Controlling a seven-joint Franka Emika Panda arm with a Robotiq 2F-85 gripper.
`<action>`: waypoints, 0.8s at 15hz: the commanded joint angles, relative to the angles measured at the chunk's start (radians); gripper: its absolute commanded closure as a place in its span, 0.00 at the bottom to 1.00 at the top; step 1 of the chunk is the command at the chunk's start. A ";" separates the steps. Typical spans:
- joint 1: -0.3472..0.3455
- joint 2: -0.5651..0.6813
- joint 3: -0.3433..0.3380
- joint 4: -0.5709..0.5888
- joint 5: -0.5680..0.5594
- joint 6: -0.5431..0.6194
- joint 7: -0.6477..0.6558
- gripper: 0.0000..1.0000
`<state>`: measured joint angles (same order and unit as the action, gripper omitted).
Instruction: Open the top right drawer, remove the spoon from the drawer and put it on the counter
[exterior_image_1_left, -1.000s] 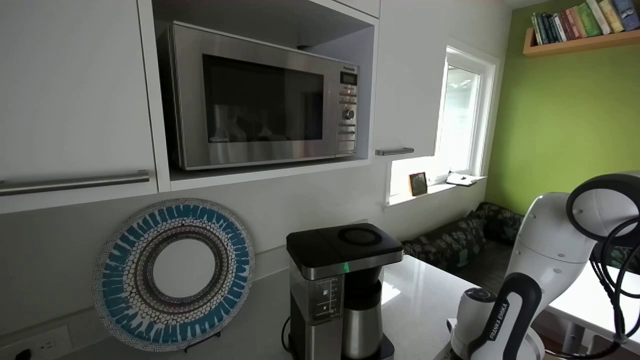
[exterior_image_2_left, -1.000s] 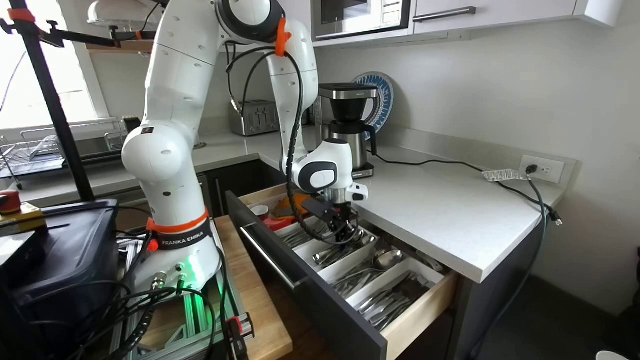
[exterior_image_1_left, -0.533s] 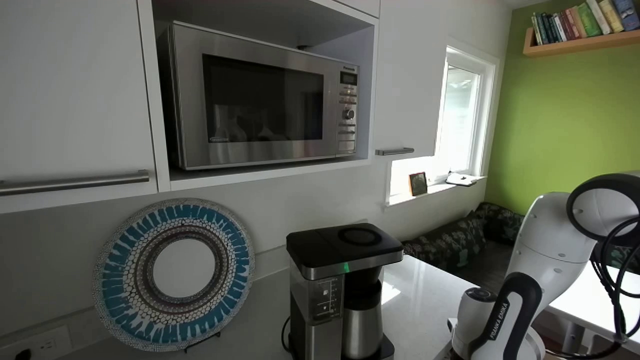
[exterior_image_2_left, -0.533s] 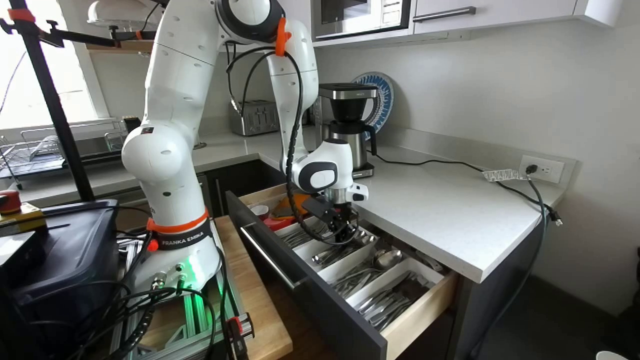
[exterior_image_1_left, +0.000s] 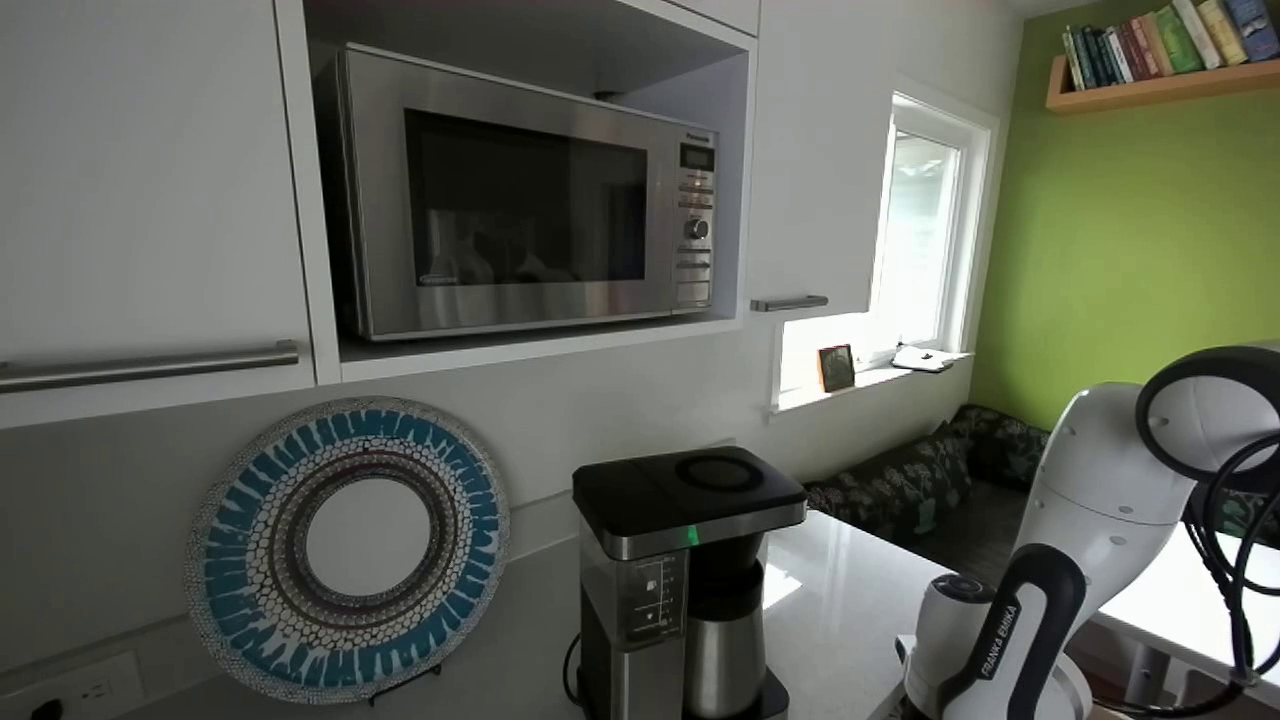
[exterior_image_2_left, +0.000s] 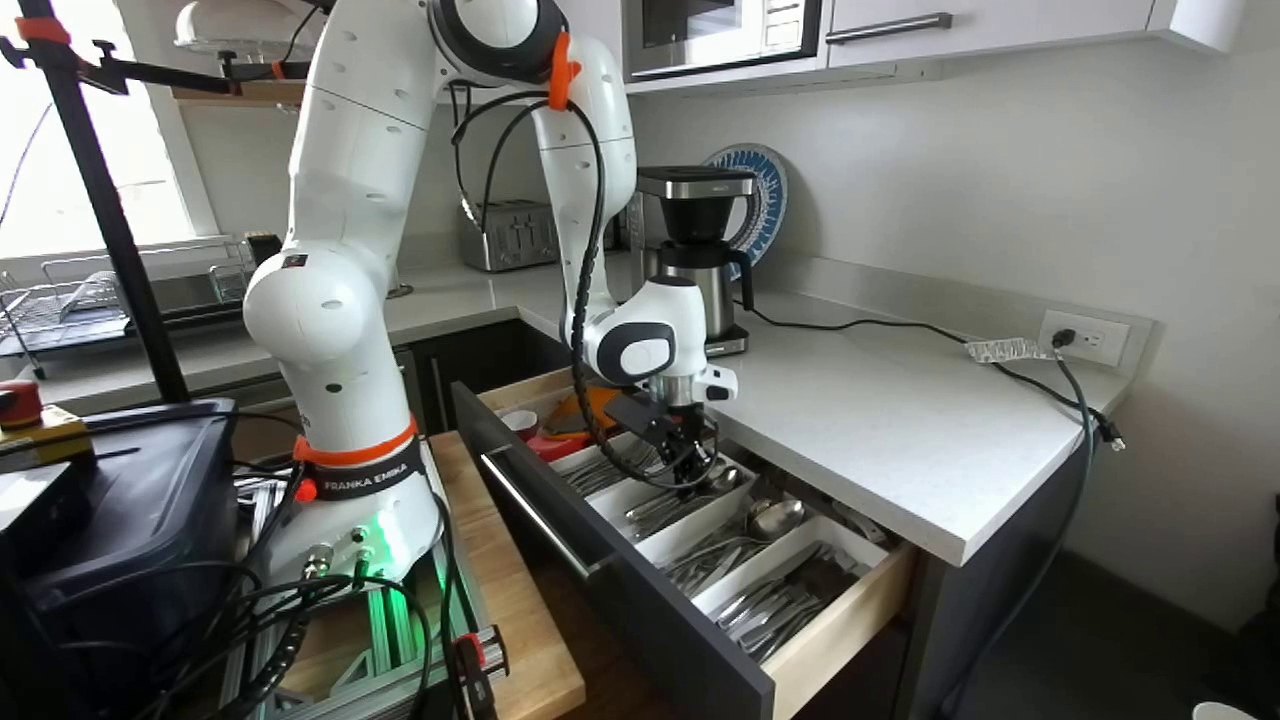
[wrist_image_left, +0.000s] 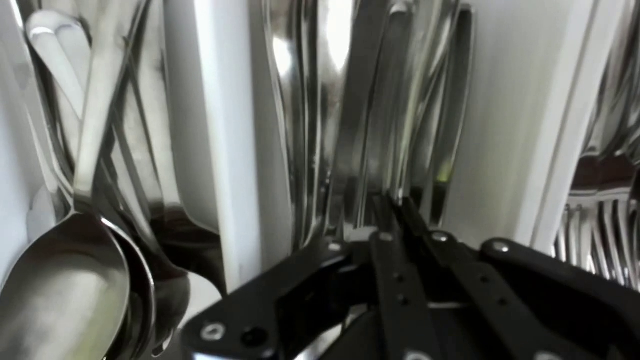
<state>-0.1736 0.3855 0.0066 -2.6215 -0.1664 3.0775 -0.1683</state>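
The dark-fronted drawer stands open below the glossy white counter in an exterior view; the counter also shows in an exterior view. My gripper reaches down into a middle compartment of its cutlery tray. In the wrist view the gripper's fingertips are nearly together on a thin silver handle, which appears to belong to a spoon lying among several other handles. The spoon's bowl end is hidden behind the gripper in the wrist view. Spoon bowls show beside the gripper in an exterior view.
White tray dividers stand close on both sides of the gripper. Larger spoons lie in one neighbouring compartment, forks in the other. A coffee machine stands on the counter near the wrist. A cable runs along the wall.
The cutlery beside the gripper in its compartment has shifted slightly. The arm has barely moved. The drawer has stayed open.
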 joint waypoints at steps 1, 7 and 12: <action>0.005 -0.033 -0.023 -0.029 0.009 -0.009 -0.019 0.99; -0.033 -0.076 0.001 -0.065 0.031 -0.027 -0.027 0.99; -0.160 -0.129 0.152 -0.080 0.223 -0.121 -0.001 0.99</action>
<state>-0.2615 0.3181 0.0823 -2.6764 -0.0534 3.0328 -0.1682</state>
